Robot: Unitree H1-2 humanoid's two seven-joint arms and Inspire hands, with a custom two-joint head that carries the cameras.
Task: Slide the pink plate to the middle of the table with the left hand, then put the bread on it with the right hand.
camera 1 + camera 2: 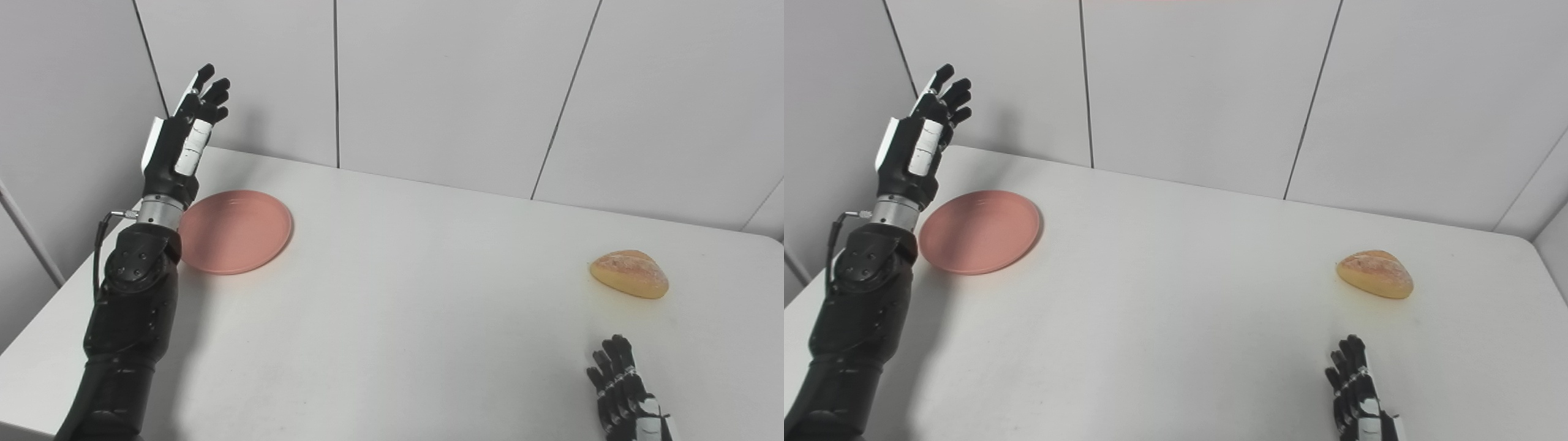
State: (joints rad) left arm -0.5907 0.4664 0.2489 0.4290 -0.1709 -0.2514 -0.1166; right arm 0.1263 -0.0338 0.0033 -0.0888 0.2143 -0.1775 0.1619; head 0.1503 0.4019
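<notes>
Right hand (pixel 628 392): low at the near edge of the bench (pixel 429 306), fingers apart, holding nothing; it waits.
Bread (pixel 629 273): lies just beyond my right hand, a little outward of it, apart from it and untouched.
Left hand (pixel 184 131): raised above the bench, fingers extended and apart, empty, palm side turned toward the plate.
Pink plate (pixel 236 231): flat on the bench just inward of my left wrist and below the hand, not touched, far off to the side of the middle.
Step, as I judge it: the slide is not yet begun.
Risk one: if I come down on the near rim, the plate may tip or skid away instead of sliding.
Risk two: pushing with fingertips high on the rim could make them slip over it.
Risk three: a push too strong may carry it past the middle, toward the bread.
</notes>
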